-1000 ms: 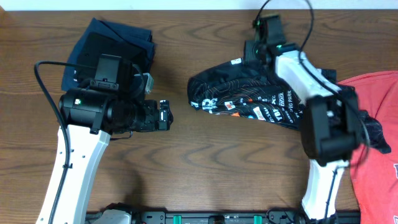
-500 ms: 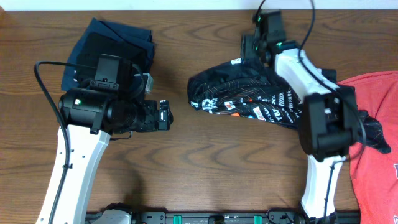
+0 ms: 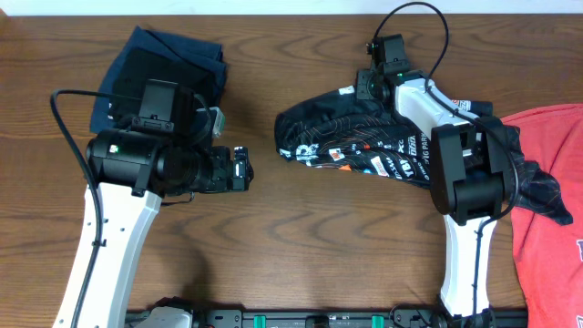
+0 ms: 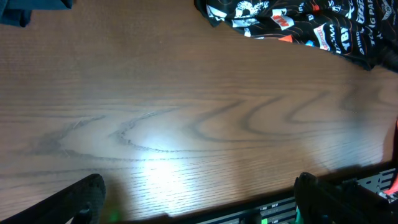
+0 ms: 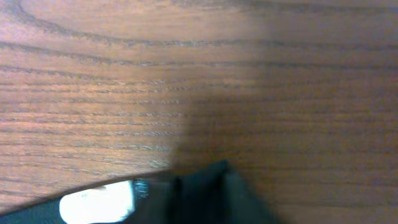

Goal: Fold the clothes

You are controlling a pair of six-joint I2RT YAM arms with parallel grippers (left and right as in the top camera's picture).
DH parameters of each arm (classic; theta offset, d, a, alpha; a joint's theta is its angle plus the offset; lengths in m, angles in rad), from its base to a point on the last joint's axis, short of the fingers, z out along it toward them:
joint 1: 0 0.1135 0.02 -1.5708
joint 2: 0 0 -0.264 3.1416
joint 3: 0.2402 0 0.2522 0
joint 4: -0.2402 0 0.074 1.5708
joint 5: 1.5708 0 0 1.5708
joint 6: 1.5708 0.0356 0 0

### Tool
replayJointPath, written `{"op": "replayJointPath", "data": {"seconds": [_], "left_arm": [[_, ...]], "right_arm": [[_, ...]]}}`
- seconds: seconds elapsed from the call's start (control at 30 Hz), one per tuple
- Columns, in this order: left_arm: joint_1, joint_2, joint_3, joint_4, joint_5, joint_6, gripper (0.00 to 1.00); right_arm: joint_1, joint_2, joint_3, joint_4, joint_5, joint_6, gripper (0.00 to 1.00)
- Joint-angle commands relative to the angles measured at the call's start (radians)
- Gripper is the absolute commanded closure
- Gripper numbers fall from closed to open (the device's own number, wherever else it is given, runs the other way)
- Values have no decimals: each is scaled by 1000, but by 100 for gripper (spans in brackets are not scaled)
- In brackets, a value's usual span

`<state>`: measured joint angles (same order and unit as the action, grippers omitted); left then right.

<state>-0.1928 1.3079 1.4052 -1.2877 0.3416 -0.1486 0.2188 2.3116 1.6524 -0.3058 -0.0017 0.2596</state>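
Black zip jersey [image 3: 355, 146] with contour lines and white lettering, lying crumpled on the wooden table [image 3: 301, 255], right of centre, in a long bunch that runs from the far left to the near right. Its right end passes under the right arm and reaches the red T-shirt [image 3: 551, 228] at the right edge. Folded navy garments [image 3: 182, 59] lie at the far left, well apart from it. The left gripper [image 3: 244, 169] hovers over bare wood to the left of the jersey, jaws wide apart and empty. The right gripper [image 3: 367, 84] sits at the jersey's far edge beside a white label [image 5: 96, 202]; its jaws are nearly shut and closing on the cloth. The fabric appears thin, light and limp, probably a slick synthetic, so it is likely to sag and slide instead of holding a crease, with the zip the only stiff line. The best holds are judged to be the hem corners and shoulder seams, pinched deep enough to catch both layers. A grip on the middle of the bunch would probably lift one loose fold and leave the rest dragging. The garment likely needs spreading flat before any fold is made.
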Motion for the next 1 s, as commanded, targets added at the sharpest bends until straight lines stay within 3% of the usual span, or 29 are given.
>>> {"op": "replayJointPath", "data": {"seconds": [0.0,0.53,0.97], "left_arm": [[-3,0,21,-6,9,18,2],[-3,0,21,-5,6,18,2],[-3,-1,21,-13,6,20,2]], "right_arm": [[-9,2,4,-8,-6,16,99],[35,-626,4,33,-224,-88,99],[177,-707,5,-22,-321,-150,99]]}}
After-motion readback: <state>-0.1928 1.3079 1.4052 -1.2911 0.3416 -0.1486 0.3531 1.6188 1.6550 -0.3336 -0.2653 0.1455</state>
